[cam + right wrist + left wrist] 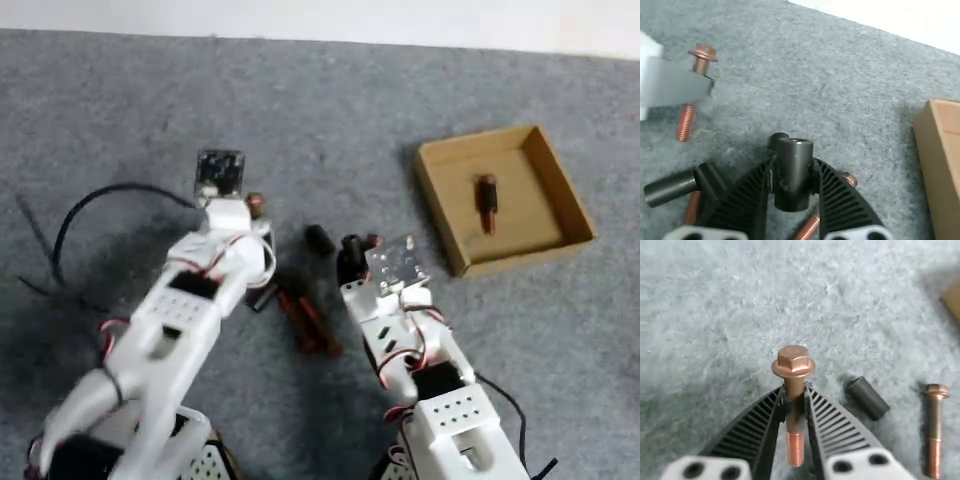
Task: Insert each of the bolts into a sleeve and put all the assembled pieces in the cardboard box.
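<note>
Left hand (795,391) clamps a bolt (793,365) — right hand (793,162) clamps a sleeve (795,148).

I am recording the cardboard box (573,205) sitting at the right of the surface (120,100), an assembled piece (487,203) lying inside it. Left of the box, the right tool (793,162) is gripping a sleeve (790,192). Further left, the left tool (794,392) is gripping a bolt (793,365). A loose sleeve (319,240) is lying between them, spare bolts (308,320) nearer the arm bases.
</note>
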Robot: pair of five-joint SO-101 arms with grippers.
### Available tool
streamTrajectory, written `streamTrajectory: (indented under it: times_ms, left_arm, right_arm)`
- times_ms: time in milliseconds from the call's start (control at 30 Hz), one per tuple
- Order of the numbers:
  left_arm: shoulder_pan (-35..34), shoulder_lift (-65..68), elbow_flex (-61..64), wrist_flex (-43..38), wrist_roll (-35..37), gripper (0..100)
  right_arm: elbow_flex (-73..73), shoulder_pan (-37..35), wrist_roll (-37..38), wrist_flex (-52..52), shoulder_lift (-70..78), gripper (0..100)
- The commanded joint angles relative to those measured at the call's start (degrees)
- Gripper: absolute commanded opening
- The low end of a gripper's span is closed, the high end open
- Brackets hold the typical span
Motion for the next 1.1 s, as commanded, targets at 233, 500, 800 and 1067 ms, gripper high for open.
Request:
streamTrajectory:
  times_ms: [233,500,800,1067]
  left_arm:
    - [-0.4,-23.1,15.8,-16.4,1.1,1]
    - [-0.3,-35.6,23.2,-20.2,1.3,1]
    - [0.5,-49.7,29.8,-20.2,1.4,1]
    - [-1.7,-66.0,32.9,-14.2,1.3,1]
  right_arm:
    - [-0.8,-0.6,0.6,-1.9,-1.5,1.1]
    - [-0.8,-2.2,0.9,-1.9,-1.5,1.1]
    - [-0.8,-2.4,0.9,-1.9,-1.5,1.1]
    - [-1.0,2.0,0.5,-1.9,-1.6,1.1]
